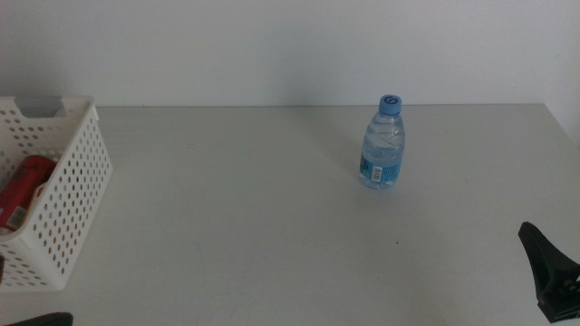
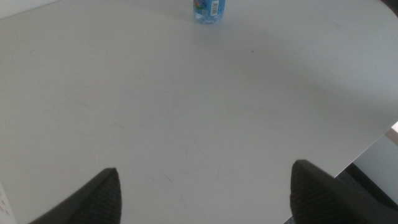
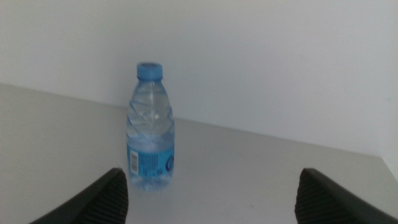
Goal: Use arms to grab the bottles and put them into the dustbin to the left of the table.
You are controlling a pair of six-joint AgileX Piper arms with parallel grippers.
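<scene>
Table point(image 1: 272, 217) carries a white basket point(image 1: 68, 190) at its left edge (red can point(image 1: 25, 186) inside). Water bottle point(image 1: 383, 145) stands upright right of centre. Right gripper point(image 3: 211, 196) faces it, jaws apart; left gripper point(image 2: 205, 193) likewise spread, high.

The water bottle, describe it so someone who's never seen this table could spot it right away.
On the light-grey table, look right of centre, far from the white perforated basket at the left edge. The water bottle stands upright there alone: small, clear, with a blue cap and blue label, unlike the red can lying inside the basket.
</scene>
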